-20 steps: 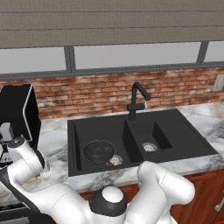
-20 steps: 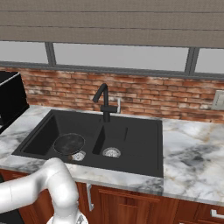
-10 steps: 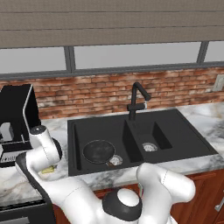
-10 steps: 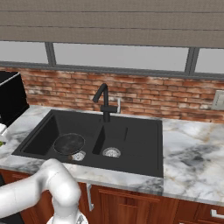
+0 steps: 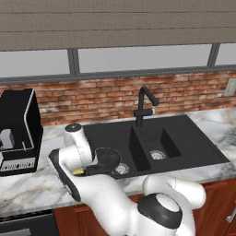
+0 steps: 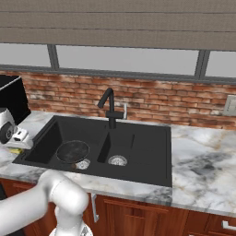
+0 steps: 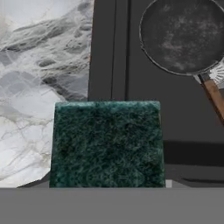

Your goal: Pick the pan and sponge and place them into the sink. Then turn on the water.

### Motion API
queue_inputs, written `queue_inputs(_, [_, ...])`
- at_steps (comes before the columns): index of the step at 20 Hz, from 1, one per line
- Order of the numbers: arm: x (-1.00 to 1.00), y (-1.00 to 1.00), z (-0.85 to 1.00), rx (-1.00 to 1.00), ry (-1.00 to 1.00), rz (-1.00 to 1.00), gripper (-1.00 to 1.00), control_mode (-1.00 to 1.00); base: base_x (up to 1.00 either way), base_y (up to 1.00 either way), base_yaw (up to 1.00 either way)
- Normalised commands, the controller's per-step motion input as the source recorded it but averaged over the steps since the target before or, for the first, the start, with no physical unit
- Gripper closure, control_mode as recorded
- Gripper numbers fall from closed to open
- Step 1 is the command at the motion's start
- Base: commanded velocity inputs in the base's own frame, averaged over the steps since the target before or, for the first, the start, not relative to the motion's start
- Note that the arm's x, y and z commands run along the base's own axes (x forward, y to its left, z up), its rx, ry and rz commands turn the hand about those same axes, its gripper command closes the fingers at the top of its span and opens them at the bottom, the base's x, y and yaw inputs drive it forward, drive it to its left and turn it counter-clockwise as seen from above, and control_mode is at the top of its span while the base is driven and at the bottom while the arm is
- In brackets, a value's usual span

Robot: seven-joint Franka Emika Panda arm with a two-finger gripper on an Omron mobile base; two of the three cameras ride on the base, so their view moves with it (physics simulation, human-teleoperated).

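One sponge (image 7: 107,144) fills my hand view, green side up, pinched in my gripper (image 6: 18,142) over the counter (image 7: 39,87) at the sink (image 6: 138,152) edge. Light, squashy, so grip its long sides. Pan (image 7: 183,35) already sits in the left basin.

We see a black box-shaped appliance (image 5: 17,131) standing on the marble worktop (image 6: 203,166) against the red brick wall (image 5: 184,94), with a grey-framed window (image 6: 129,60) above that wall and wooden cabinets (image 6: 138,214) below the worktop.
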Motion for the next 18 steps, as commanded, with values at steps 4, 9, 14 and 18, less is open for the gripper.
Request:
queue_inputs(4, [0.22, -1.00, 0.12, 0.00, 0.00, 0.00, 1.00, -1.00, 0.00, 0.00, 0.00])
queue_inputs(9, [0.56, -0.97, 0.01, 0.00, 0.00, 0.00, 1.00, -1.00, 0.00, 0.00, 0.00])
queue_inputs(14, [0.82, -0.45, -0.15, -0.05, 0.00, 0.00, 1.00, -1.00, 0.00, 0.00, 0.00])
queue_inputs(18, [0.76, -0.21, -0.28, -0.05, 0.00, 0.02, 1.00, -1.00, 0.00, 0.00, 0.00])
